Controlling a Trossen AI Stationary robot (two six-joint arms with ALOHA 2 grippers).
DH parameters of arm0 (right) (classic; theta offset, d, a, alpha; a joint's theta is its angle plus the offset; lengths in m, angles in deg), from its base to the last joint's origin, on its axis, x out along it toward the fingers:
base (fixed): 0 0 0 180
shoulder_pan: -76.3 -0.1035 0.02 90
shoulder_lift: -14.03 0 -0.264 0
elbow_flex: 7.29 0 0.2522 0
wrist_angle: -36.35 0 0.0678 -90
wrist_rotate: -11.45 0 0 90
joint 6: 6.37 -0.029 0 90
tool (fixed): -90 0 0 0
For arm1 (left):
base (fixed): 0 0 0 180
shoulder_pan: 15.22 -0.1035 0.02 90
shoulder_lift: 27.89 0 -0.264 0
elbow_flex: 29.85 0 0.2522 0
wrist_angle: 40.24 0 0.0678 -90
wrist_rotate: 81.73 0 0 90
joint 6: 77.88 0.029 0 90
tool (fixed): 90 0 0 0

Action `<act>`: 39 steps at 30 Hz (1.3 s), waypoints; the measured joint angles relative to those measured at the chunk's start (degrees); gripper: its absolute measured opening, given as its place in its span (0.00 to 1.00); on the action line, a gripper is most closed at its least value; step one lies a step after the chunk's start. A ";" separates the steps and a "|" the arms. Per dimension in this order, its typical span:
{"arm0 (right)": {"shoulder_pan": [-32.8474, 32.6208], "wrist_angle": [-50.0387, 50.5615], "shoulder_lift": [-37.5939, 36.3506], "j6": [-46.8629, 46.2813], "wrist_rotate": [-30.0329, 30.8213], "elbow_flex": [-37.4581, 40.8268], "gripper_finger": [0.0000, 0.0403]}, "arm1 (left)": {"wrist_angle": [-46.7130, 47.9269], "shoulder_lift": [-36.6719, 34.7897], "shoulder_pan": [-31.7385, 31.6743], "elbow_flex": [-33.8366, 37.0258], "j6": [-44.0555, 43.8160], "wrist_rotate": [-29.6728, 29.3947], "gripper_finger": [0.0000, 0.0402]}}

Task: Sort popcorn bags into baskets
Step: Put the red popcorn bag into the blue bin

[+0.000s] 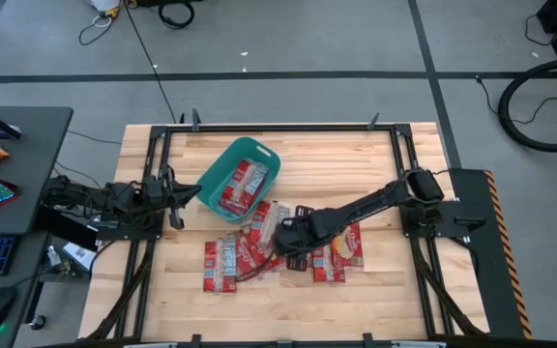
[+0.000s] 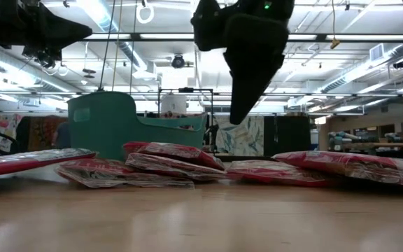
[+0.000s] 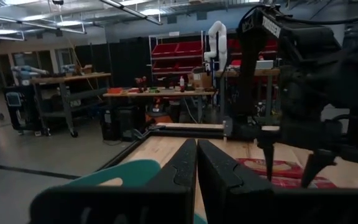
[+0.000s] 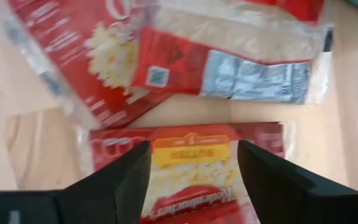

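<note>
A pale wood bench (image 1: 375, 290) in a black frame stands on grey floor; a dark desk (image 1: 27, 145) sits off its left edge. The left claw (image 1: 177, 201) waits clenched near the bench's left edge, beside the teal basket (image 1: 216, 174), which holds two or three popcorn bags (image 1: 243, 184). Loose bags lie scattered in front of it and to its front right. The right claw (image 1: 280, 235) hovers released over them; only its wrist view shows a butter-labelled packet (image 4: 191, 171) between its fingers. The left wrist view reveals ceiling lights and shelving behind.

Glossy film popcorn bags (image 4: 185, 180), seemingly plastic teal basket (image 1: 222, 169), matt wood table (image 1: 395, 300)
</note>
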 joint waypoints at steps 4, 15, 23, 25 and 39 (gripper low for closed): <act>-1.78 -0.15 0.00 0.04 1.39 0.00 0.65 | -1.11 0.01 0.00 0.00 0.33 0.00 0.05; -7.26 0.69 2.44 -7.66 2.46 0.15 0.67 | -2.18 0.00 0.00 0.00 4.58 -0.02 0.05; -8.09 4.22 5.35 -12.06 1.59 -0.02 0.67 | -2.67 0.00 -0.02 0.00 6.03 0.00 0.05; -8.02 4.68 6.37 -11.99 1.28 -0.94 0.67 | -3.21 0.00 -0.02 0.00 7.35 -0.03 0.05; -6.96 29.24 13.62 -27.44 0.41 -18.64 0.66 | -4.96 0.00 -0.02 0.00 9.26 -0.02 0.05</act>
